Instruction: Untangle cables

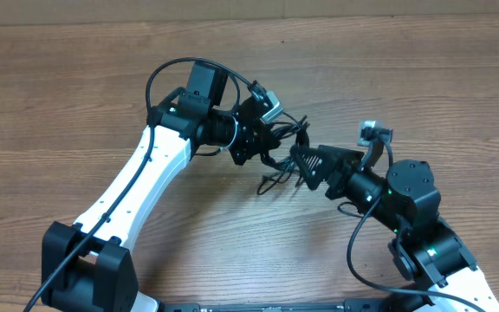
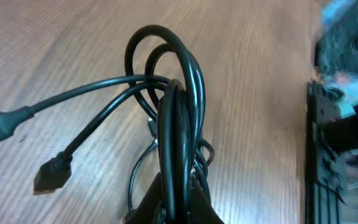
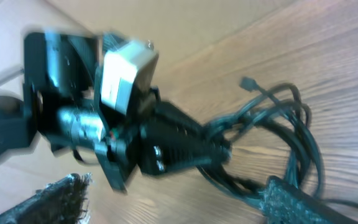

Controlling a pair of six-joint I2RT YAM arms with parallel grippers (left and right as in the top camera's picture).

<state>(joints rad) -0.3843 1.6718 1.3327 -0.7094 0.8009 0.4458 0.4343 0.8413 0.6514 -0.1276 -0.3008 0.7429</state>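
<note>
My left gripper was closed on the cables, bunched at the middle of the table, and my right gripper stood open just right of them, so I judged it best to pinch only one loose loop and pull gently.
</note>
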